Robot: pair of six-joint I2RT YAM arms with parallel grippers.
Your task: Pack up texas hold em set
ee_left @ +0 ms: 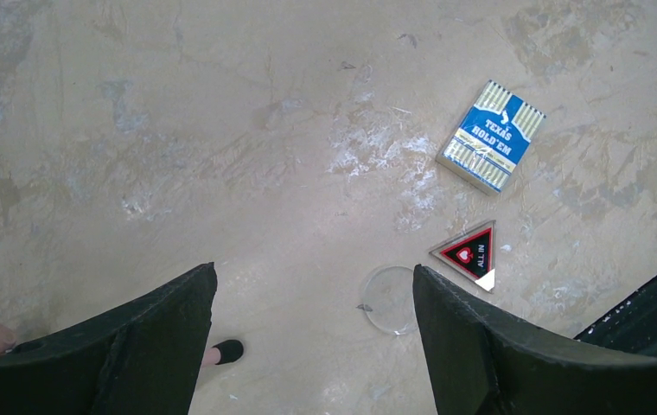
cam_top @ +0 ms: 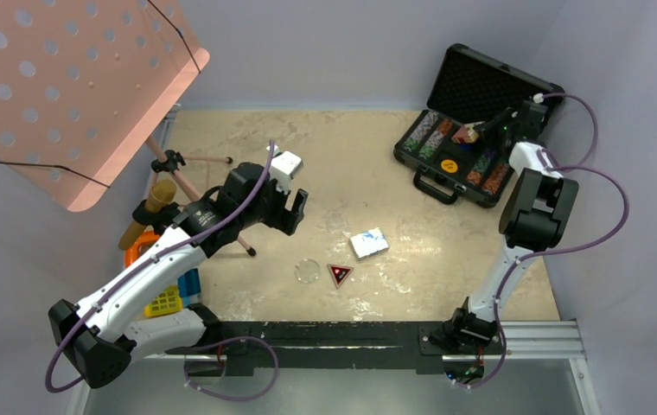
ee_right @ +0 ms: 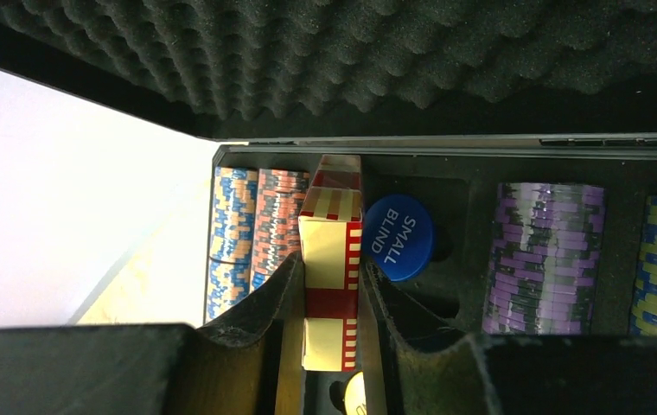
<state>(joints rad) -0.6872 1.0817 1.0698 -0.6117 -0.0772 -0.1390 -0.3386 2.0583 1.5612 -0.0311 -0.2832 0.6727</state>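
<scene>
Our right gripper (ee_right: pixel 329 290) is clamped on the red deck (ee_right: pixel 332 242), held on edge inside the open briefcase (cam_top: pixel 481 86), between its chip rows (ee_right: pixel 543 255). The blue button (ee_right: pixel 398 236) sits just beside the deck at 3 o'clock. Our left gripper (ee_left: pixel 314 277) hovers with its jaws wide apart. In its wrist view the blue deck (ee_left: pixel 490 136) lies at 2 o'clock, its long axis running 1 to 7. The triangular marker (ee_left: pixel 470 254) and clear button (ee_left: pixel 390 300) lie near 4 and 5 o'clock. We judge the left arm nearer to all three.

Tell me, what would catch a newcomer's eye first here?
The big pink perforated music stand looming at far left, then the open black briefcase at far right with its rows of coloured chips. There the right arm's fingers clamp a red card deck at the case.
</scene>
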